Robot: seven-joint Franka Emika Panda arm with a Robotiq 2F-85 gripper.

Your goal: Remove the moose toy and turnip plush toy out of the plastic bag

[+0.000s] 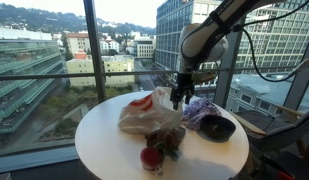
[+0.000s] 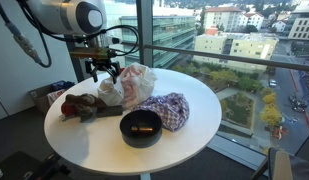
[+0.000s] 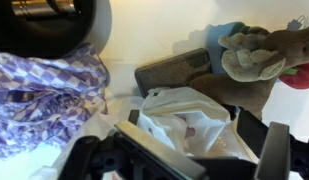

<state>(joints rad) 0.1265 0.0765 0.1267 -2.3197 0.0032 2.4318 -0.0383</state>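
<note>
The white plastic bag (image 1: 146,112) lies crumpled in the middle of the round table; it also shows in an exterior view (image 2: 132,84). The brown moose toy (image 1: 169,142) lies outside the bag, beside it (image 2: 86,105). A red round plush (image 1: 151,158), perhaps the turnip, lies against the moose. My gripper (image 1: 177,97) hangs over the bag's edge (image 2: 104,73). In the wrist view my gripper (image 3: 199,150) is open, with the bag (image 3: 184,118) bulging between its fingers. The moose (image 3: 259,55) lies beside the bag.
A purple checkered cloth (image 1: 199,108) and a black bowl (image 1: 217,128) sit on the table (image 1: 104,150) beside the bag. They also show in an exterior view, cloth (image 2: 169,108) and bowl (image 2: 141,128). Windows stand close behind the table.
</note>
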